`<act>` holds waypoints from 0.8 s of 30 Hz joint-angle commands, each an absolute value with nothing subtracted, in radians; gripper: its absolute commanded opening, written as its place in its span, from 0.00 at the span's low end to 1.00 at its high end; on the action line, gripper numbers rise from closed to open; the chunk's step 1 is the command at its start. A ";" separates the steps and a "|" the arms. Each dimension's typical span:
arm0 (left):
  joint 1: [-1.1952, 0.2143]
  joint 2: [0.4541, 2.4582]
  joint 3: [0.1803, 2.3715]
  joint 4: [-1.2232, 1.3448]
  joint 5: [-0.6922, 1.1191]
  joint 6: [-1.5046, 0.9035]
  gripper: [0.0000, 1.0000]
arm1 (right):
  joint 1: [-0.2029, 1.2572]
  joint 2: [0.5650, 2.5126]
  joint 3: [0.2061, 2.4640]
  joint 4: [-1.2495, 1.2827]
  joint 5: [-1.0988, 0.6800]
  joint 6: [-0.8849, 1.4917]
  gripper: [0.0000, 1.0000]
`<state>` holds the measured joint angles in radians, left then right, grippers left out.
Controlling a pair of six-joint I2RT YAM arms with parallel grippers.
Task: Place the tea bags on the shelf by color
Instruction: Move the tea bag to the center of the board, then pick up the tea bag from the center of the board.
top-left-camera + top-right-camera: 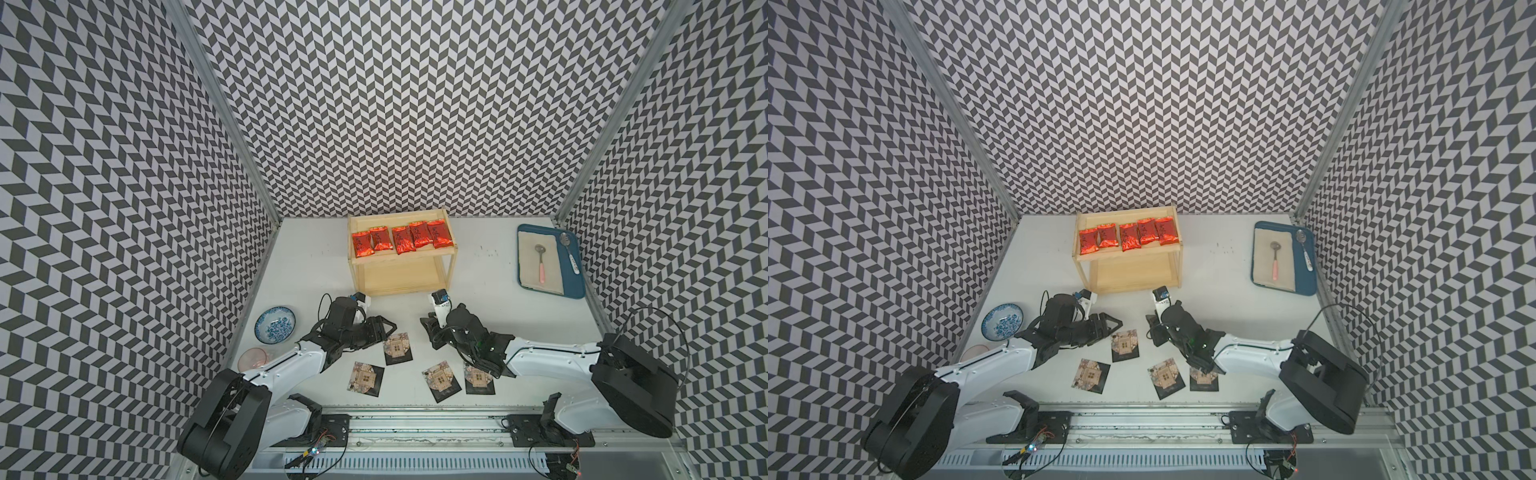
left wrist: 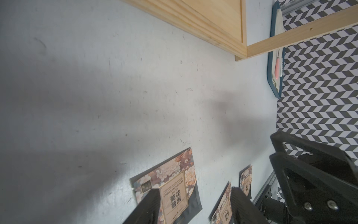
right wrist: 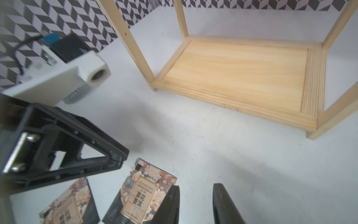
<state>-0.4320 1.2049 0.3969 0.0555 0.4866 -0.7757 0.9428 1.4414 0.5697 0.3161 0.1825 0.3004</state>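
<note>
Upper centre of the frame, on the top board of the pale wooden shelf (image 1: 399, 261): five red sachets (image 1: 403, 240) in a row. Lower centre, flat on the white table (image 1: 316, 257) and well apart from the shelf: four black packets (image 1: 366, 379). Left gripper (image 1: 388, 325) poised at the upper left corner of the uppermost packet (image 1: 398, 351), fingers (image 2: 149, 205) spread wide. Right gripper (image 1: 429, 332) just to that packet's right, fingers (image 3: 170, 201) a narrow gap apart, white table showing between. Far right: blue tray (image 1: 575, 266) bearing two spoons (image 1: 541, 262). Left edge of the table: blue-patterned bowl (image 1: 275, 326) beside a pink dish (image 1: 253, 359).
</note>
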 commanded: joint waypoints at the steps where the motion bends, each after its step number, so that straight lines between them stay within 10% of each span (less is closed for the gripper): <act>1: -0.435 1.216 0.422 0.042 0.460 -0.728 0.63 | 0.936 1.448 0.546 0.335 0.167 0.308 0.33; 13: -0.436 1.235 0.399 0.086 0.468 -0.716 0.63 | 0.911 1.519 0.524 0.424 0.167 0.308 0.33; 14: -0.438 1.230 0.401 0.094 0.476 -0.718 0.62 | 0.911 1.525 0.517 0.446 -0.475 0.687 0.37; 24: -0.454 1.202 0.399 0.100 0.465 -0.710 0.63 | 0.913 1.552 0.461 0.581 -0.549 0.767 0.38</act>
<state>-0.4507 1.2114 0.3965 0.0788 0.4690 -0.7261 0.9123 1.5387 0.4782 0.4770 -0.4660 0.6991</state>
